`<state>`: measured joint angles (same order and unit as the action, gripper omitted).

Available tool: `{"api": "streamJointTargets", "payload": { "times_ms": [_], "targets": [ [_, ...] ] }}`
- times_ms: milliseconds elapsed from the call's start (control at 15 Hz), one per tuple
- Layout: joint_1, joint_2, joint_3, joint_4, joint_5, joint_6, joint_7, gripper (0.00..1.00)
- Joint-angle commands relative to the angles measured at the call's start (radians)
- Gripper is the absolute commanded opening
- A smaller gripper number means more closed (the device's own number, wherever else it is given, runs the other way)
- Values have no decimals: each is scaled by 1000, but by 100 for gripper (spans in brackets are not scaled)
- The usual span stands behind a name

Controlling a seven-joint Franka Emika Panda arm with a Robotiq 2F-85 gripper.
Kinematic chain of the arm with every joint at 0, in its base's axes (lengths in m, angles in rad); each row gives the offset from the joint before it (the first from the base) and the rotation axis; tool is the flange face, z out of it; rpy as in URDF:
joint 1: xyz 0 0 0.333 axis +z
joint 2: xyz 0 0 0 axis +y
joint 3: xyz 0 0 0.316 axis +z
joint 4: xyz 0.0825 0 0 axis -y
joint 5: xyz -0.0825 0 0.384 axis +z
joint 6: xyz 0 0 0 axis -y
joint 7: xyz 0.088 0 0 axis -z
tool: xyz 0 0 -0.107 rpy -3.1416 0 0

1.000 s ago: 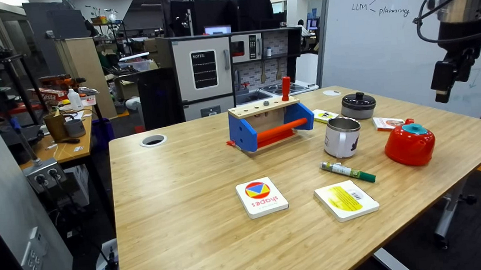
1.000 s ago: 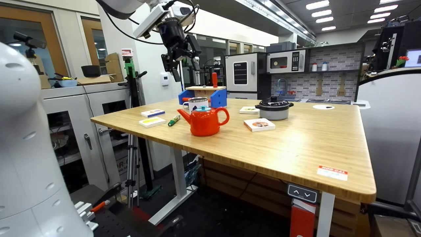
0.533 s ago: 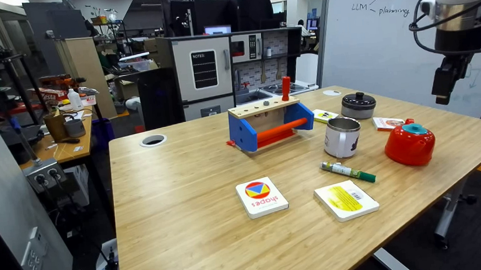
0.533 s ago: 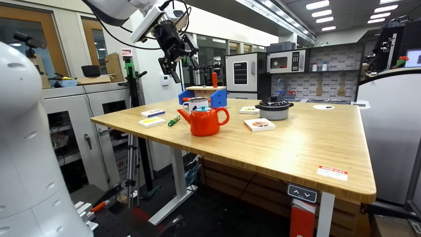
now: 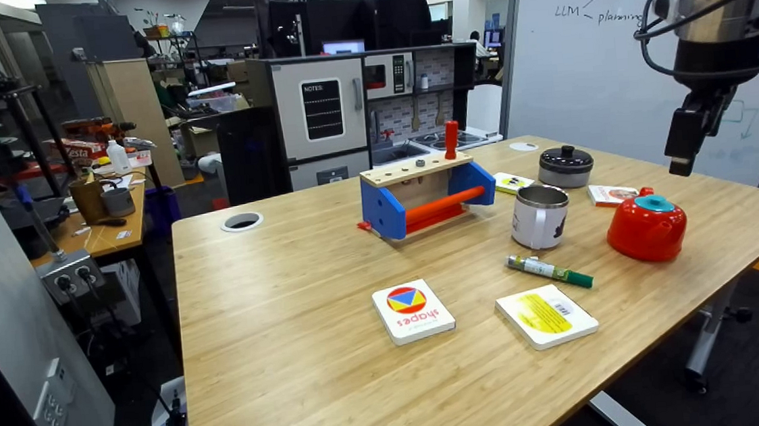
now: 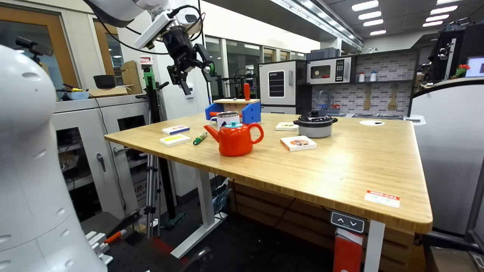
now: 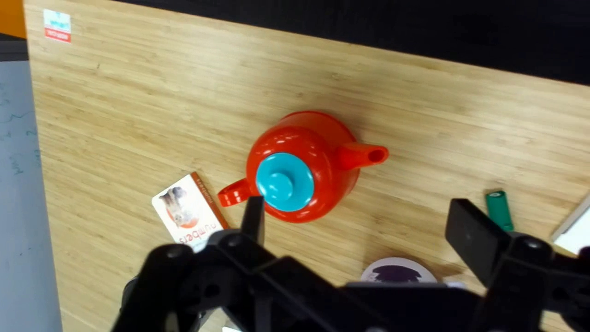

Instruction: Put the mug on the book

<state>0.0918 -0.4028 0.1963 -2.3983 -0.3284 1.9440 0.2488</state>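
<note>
Across a light wood table (image 5: pixel 284 383) there's a decent spread of stuff, and it's pretty cluttered all round it. Beyond it, there's a kitchen set (image 5: pixel 320 106), plus a whiteboard (image 5: pixel 585 75) with "LLM" scribbled on it, a messy desk (image 5: pixel 101 242) and some grey cabinets (image 6: pixel 87 119). The table has a white ring (image 5: pixel 241 222) near an edge and a sticker (image 6: pixel 382 198) by a corner.

So, the mug (image 5: pixel 530 221): it's upright on the table, white with a metal rim, between the toy bench (image 5: pixel 421 186) and the teapot (image 5: pixel 648 227). It's well apart from the book (image 5: pixel 414 310), which lies flat with "shapes" on the cover. A marker (image 5: pixel 546 271) lies just beside the mug, and the barcode book (image 5: pixel 545 318) is right past that. Further back you've got the black-lidded pot (image 5: pixel 566 172), with the yellow-edged book (image 5: pixel 512 182) and the numbers book (image 7: pixel 189 210) near it.

Gripper (image 7: pixel 357 213) hangs well above the table, jaws spread wide. Wrist view has the teapot big near the middle, and part of the mug pokes out from behind the gripper. In an exterior view the teapot (image 6: pixel 235 142) covers some of the mug.
</note>
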Motion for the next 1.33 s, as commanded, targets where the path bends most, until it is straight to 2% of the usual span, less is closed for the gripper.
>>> {"api": "streamJointTargets", "payload": {
  "times_ms": [0,267,533,1000,1267],
  "targets": [
    [19,0,-21,12,119,25,-2,100],
    [41,18,-30,21,271,45,-51,100],
    [48,28,-29,24,361,69,-73,100],
    [39,56,-35,17,407,161,-68,100],
    [47,-3,-60,-24,413,175,-170,100]
  ]
}}
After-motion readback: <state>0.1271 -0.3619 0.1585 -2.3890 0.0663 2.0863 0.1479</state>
